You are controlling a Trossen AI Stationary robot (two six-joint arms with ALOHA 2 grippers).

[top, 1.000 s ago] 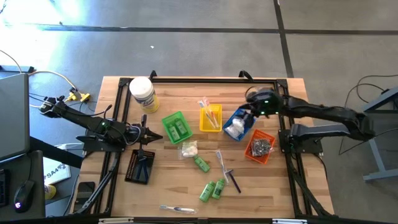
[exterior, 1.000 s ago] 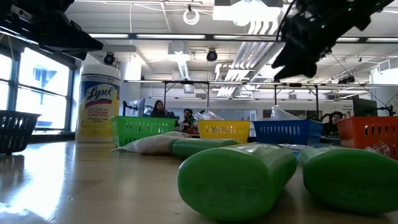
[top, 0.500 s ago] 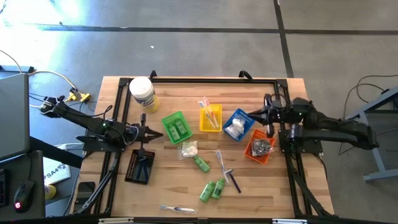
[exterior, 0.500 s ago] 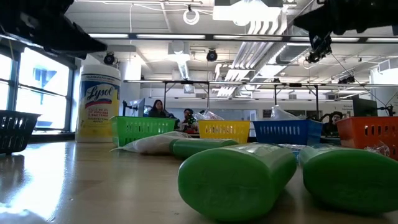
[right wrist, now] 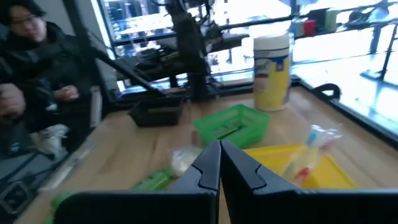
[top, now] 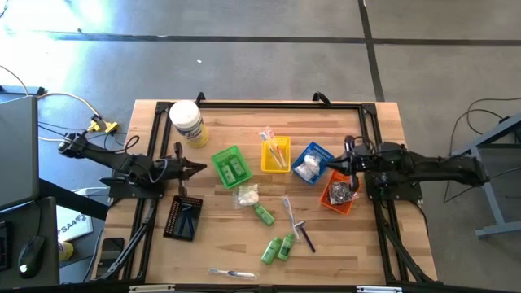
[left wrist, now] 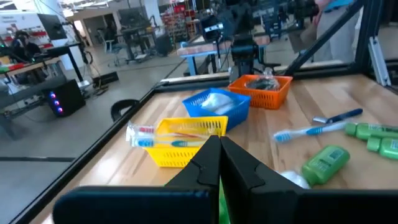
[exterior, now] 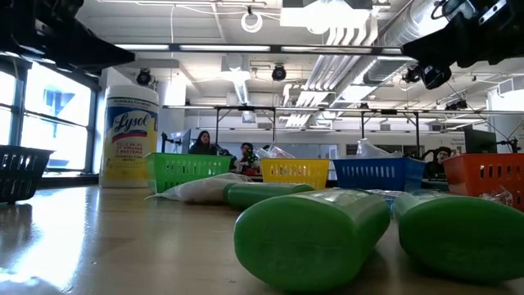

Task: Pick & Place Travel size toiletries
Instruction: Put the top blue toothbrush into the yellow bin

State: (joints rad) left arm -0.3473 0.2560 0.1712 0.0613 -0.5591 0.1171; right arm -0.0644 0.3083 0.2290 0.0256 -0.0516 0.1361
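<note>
Loose travel size toiletries lie on the wooden table: green tubes [top: 277,247] [top: 263,213], a white packet [top: 247,194], a toothbrush [top: 289,210], a dark razor [top: 306,236] and a wrapped toothbrush [top: 230,273] near the front edge. The low view shows the green tubes [exterior: 311,233] close up. My left gripper [top: 202,168] [left wrist: 219,155] is shut and level, left of the green tray [top: 230,165]. My right gripper [top: 329,168] [right wrist: 219,158] is shut and level, above the gap between the blue tray [top: 311,163] and the orange tray [top: 340,192]. Neither gripper holds anything.
A yellow tray [top: 275,154] holds toothbrushes and a black tray [top: 184,216] lies at the left. A white jar with a yellow label [top: 186,122] stands at the far left. A black frame [top: 277,103] rims the table. A person [right wrist: 37,81] shows beyond the table.
My right gripper has drawn back from above the blue tray toward the table's right edge and risen a little, tipping from pointing down to level. My left gripper has shifted slightly toward the far edge. The toiletries lie as before.
</note>
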